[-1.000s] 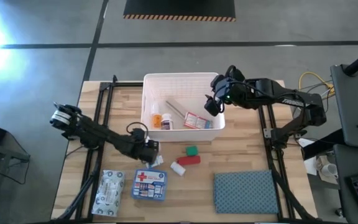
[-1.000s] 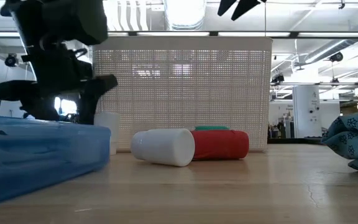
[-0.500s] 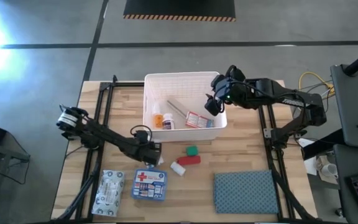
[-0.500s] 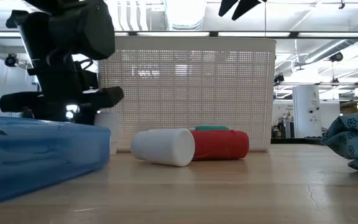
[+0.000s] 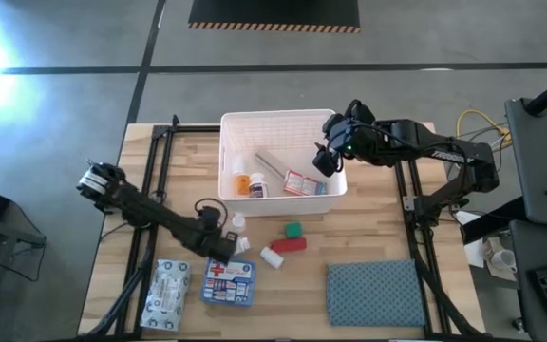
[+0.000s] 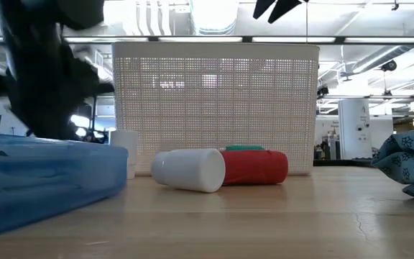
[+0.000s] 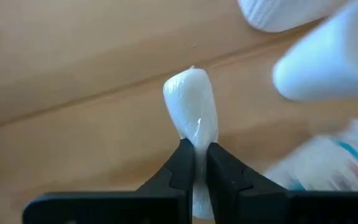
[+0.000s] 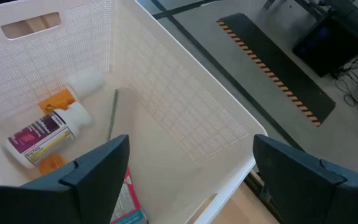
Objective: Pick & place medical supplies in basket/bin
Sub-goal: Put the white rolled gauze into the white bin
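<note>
White packet (image 7: 191,112): thin, crinkly; pinched at its edge by left gripper (image 7: 196,163), fingers fully closed, on table just in front of basket (image 5: 278,121), for lifting in. Right gripper (image 8: 188,165): wide apart, empty, over basket interior.

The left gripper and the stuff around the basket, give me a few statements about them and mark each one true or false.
1. The left gripper is shut on a small white packet. True.
2. The right gripper hangs over the blue-grey cloth. False: it is open above the right end of the white basket.
3. The blue first-aid box is inside the basket. False: it lies on the table, in front of the basket.
4. A pill bottle with an orange cap lies in the basket. True.
5. The red and white tube stands upright. False: it lies on its side on the table.
</note>
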Action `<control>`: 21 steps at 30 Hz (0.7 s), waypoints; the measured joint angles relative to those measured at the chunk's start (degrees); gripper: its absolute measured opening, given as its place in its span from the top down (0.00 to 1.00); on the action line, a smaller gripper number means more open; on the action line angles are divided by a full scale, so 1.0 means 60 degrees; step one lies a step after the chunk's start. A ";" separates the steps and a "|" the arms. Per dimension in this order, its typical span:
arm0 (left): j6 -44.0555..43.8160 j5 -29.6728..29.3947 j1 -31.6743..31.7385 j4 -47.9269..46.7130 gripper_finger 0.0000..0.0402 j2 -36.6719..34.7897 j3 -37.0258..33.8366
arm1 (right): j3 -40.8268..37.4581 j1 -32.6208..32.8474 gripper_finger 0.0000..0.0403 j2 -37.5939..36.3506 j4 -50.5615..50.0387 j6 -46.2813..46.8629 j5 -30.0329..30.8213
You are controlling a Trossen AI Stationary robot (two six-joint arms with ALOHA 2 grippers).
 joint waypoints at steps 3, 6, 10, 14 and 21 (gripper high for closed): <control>-0.0870 -0.0334 -0.0730 -0.1543 0.97 -0.0320 0.0941 | -0.0004 0.0000 0.18 0.0000 0.0001 -0.0001 0.0000; -0.1965 -0.1576 -0.1504 -0.3048 0.97 -0.0596 0.2334 | -0.0004 0.0000 0.18 0.0000 0.0001 -0.0033 0.0000; -0.2417 -0.4631 -0.2230 -0.4713 0.98 -0.0572 0.4416 | -0.0004 0.0000 0.18 0.0000 0.0031 -0.0178 0.0000; -0.0063 -0.8167 -0.2235 -0.4676 0.98 -0.0491 0.5955 | -0.0004 0.0000 0.18 0.0000 0.0074 -0.0323 0.0000; 0.6156 -0.7916 0.0801 -0.3612 0.98 -0.0424 0.7090 | -0.0004 -0.0018 0.18 0.0000 0.0185 -0.0462 0.0010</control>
